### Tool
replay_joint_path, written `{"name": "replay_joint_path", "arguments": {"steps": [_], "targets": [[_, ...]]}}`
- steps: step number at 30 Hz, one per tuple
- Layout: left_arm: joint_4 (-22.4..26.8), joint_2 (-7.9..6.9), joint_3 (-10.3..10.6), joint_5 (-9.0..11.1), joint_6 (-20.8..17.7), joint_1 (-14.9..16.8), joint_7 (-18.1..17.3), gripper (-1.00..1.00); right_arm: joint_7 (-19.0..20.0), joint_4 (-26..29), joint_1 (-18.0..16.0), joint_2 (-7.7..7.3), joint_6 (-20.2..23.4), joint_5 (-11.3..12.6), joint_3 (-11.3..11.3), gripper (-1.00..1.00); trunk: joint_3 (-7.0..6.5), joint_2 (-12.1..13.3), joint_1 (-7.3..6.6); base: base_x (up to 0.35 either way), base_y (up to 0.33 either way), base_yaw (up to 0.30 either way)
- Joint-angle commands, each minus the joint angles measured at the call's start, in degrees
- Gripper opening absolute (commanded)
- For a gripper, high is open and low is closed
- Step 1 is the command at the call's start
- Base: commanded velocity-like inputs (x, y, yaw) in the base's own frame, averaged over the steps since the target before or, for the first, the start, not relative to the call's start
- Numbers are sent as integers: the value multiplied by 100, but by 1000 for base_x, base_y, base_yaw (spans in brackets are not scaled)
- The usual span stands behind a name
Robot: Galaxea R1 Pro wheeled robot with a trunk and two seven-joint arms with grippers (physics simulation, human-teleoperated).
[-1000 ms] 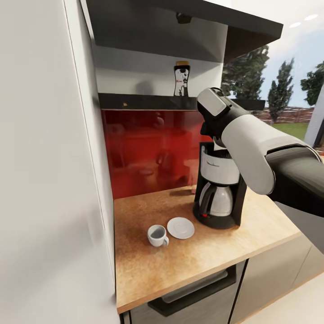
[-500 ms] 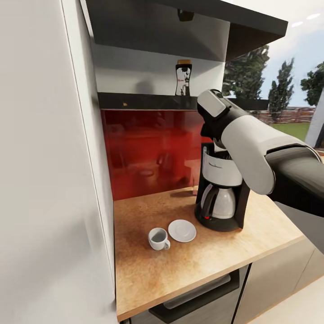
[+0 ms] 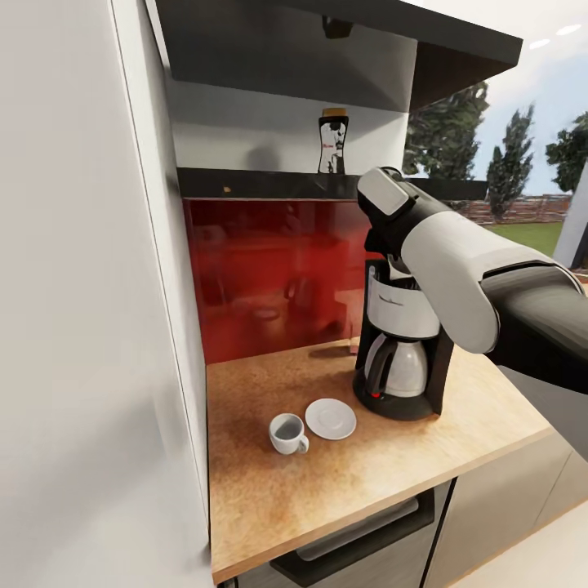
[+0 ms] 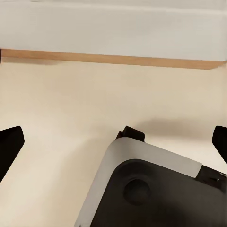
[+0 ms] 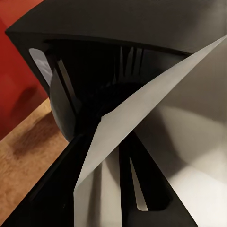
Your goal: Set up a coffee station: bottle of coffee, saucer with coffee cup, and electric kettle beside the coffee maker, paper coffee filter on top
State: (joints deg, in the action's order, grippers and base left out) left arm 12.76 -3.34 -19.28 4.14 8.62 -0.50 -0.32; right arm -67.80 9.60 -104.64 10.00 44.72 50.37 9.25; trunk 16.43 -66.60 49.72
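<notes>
We hold a paper filter (image 5: 156, 123) right over the open top of the coffee maker (image 3: 402, 343), near the worktop's (image 3: 269, 482) right edge; it is not yet set down. Our right gripper's fingers are in view, pinching it. Left fingers (image 4: 9, 144) spread wide. The cup (image 3: 287, 433) sits beside the saucer (image 3: 331, 418), and the coffee bottle (image 3: 331, 144) waits on the shelf.

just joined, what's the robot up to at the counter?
The right arm is reaching over the coffee maker on the countertop, and its wrist camera shows a white paper coffee filter held right above the machine's open top. The coffee cup stands beside the saucer, not on it. The bottle of coffee is up on the shelf. The left gripper hangs open over bare floor.
</notes>
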Motion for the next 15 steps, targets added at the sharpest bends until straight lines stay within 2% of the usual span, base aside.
{"name": "replay_joint_path", "arguments": {"steps": [1, 15], "targets": [[8, 0, 12, 43, 8, -2, -3, 100, -32, 0, -4, 0, 28, 52, 41, -100, 6, -4, 0, 24, 0, 0], [8, 0, 12, 43, 8, -2, -3, 100, -59, -77, -3, 0, 22, 50, 41, -100, 6, -4, 0, 34, 0, 0]]}}
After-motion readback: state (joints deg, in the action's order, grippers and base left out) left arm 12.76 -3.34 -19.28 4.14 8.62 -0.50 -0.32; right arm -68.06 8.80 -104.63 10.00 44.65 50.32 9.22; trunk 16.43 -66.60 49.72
